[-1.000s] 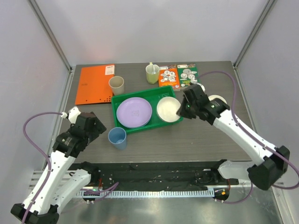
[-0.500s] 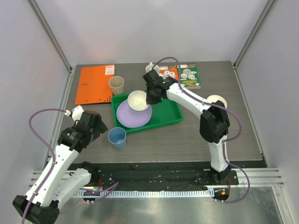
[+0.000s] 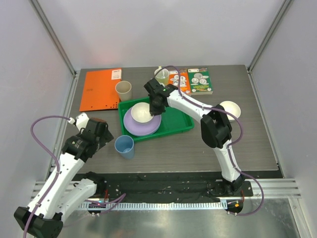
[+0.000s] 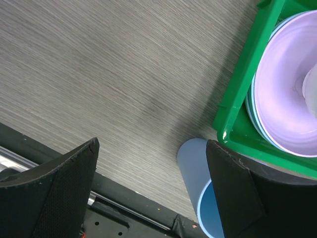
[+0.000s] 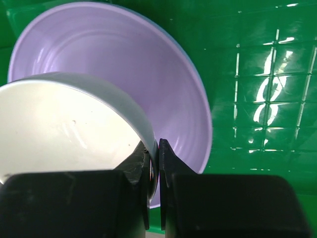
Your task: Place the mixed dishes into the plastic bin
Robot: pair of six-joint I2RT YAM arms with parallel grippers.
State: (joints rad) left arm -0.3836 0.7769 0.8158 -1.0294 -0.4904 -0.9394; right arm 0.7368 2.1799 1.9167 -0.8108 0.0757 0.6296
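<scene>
Bowl [image 3: 140, 112] of cream plastic is pinched by its rim in our right gripper [image 5: 158, 148], over the lilac plate [image 5: 148, 74] inside the green bin [image 3: 179, 120]; we cannot tell whether it touches. Our left gripper [image 4: 152, 148] is spread wide, and the blue cup [image 3: 124, 147] stands just outside the bin.

Right gripper [image 3: 154, 105] holds cream bowl [image 3: 140, 113] over lilac plate [image 3: 143, 129] in green bin [image 3: 177, 120]. Blue cup [image 3: 124, 147] stands on table [image 3: 198, 148], nr left gripper [image 3: 99, 133].
</scene>
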